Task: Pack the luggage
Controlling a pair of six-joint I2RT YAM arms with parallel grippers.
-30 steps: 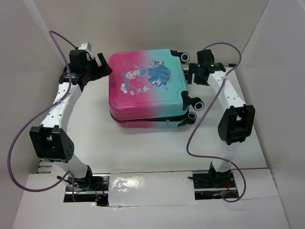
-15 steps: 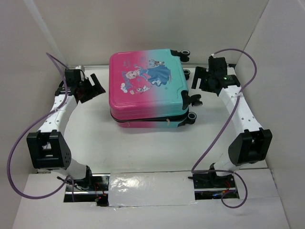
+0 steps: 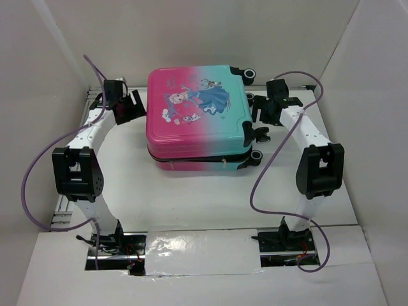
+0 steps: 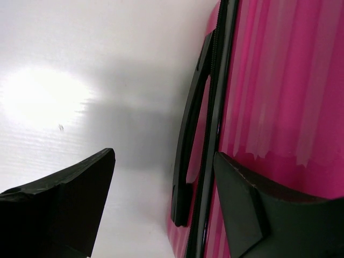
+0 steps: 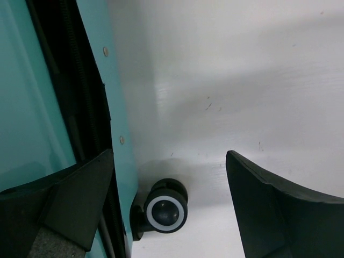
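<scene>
The luggage [image 3: 194, 118] lies flat and closed in the middle of the table, pink on the left and teal on the right, printed side up. My left gripper [image 3: 132, 106] is open at its pink left side. In the left wrist view the gripper [image 4: 164, 156] has the black side handle [image 4: 188, 145] between its fingers, and one finger [image 4: 258, 215] overlaps the pink shell [image 4: 279, 91]. My right gripper [image 3: 260, 112] is open at the teal wheel side. In the right wrist view the gripper [image 5: 169, 156] has a black wheel [image 5: 166, 212] between its fingers, beside the teal shell [image 5: 32, 107].
White walls enclose the table on the left, back and right. Black wheels [image 3: 261, 134] stick out from the luggage's right side. Purple cables loop from both arms. The arm bases [image 3: 108, 242] stand at the near edge.
Both grippers have moved down at the luggage's sides, the left one further than the right one. Both elbows shifted inward. The luggage has stayed closed and almost still.
</scene>
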